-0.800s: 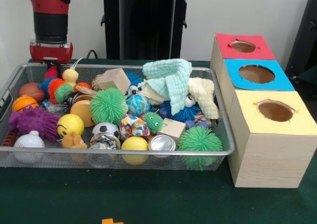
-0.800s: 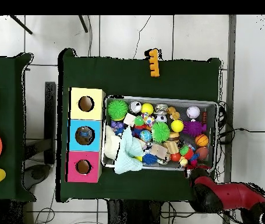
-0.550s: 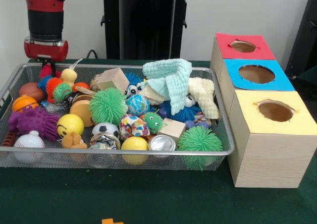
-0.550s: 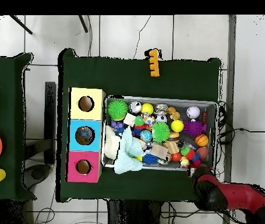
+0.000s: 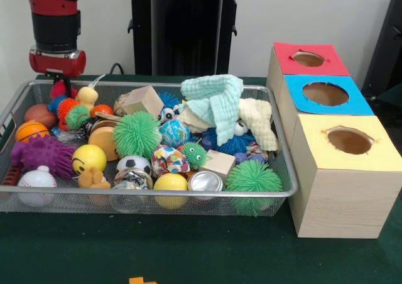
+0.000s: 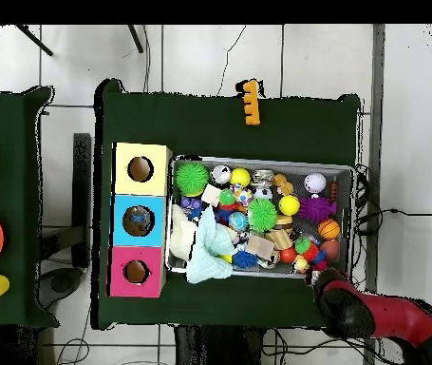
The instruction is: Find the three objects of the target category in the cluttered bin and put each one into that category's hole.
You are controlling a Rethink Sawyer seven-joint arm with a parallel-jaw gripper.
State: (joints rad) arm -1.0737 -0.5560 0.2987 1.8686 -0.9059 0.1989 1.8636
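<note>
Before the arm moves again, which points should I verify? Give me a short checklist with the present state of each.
1. Pincer over the wire bin's far corner: ok.
2. Pincer open or shut: cannot tell.
3. Something held in the pincer: cannot tell.
4. Red hole, blue hole and yellow hole unblocked: ok.
5. Mint cloth draped over toys, hiding some: not ok.
6. All toys inside the bin: not ok.

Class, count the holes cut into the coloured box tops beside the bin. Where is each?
3: one in the red top, one in the blue top, one in the yellow top. None seem hidden.
</note>
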